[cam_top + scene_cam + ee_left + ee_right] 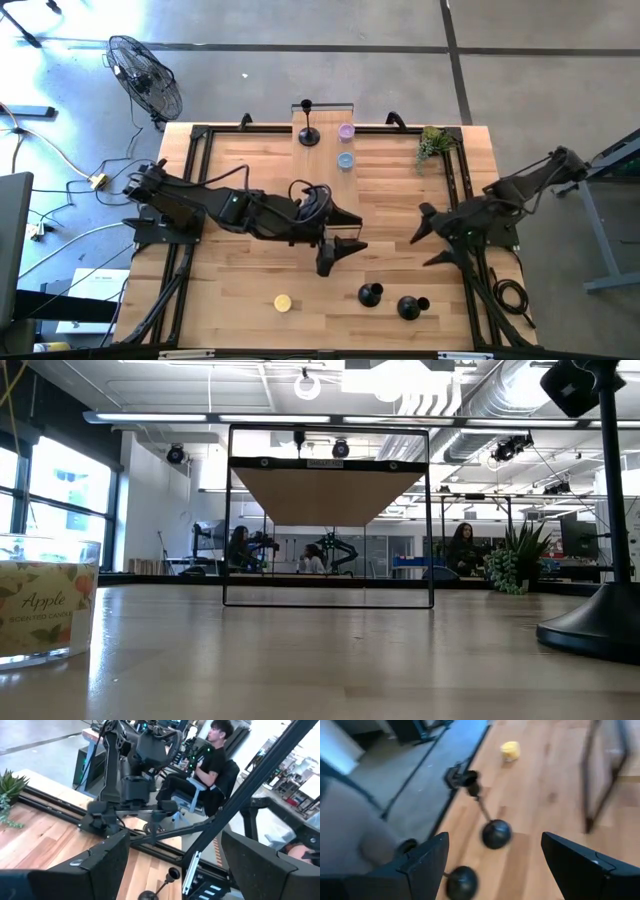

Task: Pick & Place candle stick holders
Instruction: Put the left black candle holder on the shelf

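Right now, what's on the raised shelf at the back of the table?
One upright candle stick holder stands on the raised shelf. Beside and in front of it, also on the shelf, sit a purple candle and a blue candle. Nothing there is covered.

Two candle stick holders (371, 294) (410, 306) stand side by side on the table (240, 290), between the left gripper (342, 232) and the right gripper (428, 240) and nearer the front edge than either. A yellow candle (283, 302) sits farther to the left gripper's side. Behind both grippers, a third holder (309, 134) stands upright beside two small candles (346, 131) (345, 160), a plant (433, 145) behind the right gripper.
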Controlling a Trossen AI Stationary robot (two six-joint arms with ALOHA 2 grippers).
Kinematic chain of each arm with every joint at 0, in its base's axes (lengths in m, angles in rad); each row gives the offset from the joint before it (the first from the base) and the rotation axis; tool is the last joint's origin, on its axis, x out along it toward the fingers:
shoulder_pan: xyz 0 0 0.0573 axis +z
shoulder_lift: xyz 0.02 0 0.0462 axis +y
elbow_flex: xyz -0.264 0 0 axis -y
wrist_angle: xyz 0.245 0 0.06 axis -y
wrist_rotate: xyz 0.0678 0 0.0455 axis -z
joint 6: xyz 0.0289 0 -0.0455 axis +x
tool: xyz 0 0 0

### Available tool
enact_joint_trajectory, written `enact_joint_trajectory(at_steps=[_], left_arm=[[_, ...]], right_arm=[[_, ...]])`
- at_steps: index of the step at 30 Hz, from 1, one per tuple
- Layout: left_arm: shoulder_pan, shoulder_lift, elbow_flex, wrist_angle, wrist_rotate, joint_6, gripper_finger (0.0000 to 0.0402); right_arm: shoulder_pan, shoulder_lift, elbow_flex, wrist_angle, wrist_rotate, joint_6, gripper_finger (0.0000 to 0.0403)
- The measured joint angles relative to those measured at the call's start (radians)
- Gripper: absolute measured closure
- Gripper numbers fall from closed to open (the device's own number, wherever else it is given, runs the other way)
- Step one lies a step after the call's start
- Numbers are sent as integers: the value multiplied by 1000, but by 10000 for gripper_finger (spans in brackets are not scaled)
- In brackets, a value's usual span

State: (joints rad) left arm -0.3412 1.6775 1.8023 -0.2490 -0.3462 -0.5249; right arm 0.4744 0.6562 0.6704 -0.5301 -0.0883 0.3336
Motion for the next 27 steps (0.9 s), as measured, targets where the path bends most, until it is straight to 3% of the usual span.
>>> enact_joint_trajectory(at_steps=[3, 18, 27], left_arm=[[0, 0, 0, -3, 2, 21, 92], [0, 0, 0, -58, 1, 27, 92], [0, 0, 0, -57, 1, 26, 92]], right_arm=[[0, 28, 0, 35, -48, 8, 91], [-9, 185, 0, 189, -57, 2, 91], [-9, 349, 0, 339, -64, -160, 91]])
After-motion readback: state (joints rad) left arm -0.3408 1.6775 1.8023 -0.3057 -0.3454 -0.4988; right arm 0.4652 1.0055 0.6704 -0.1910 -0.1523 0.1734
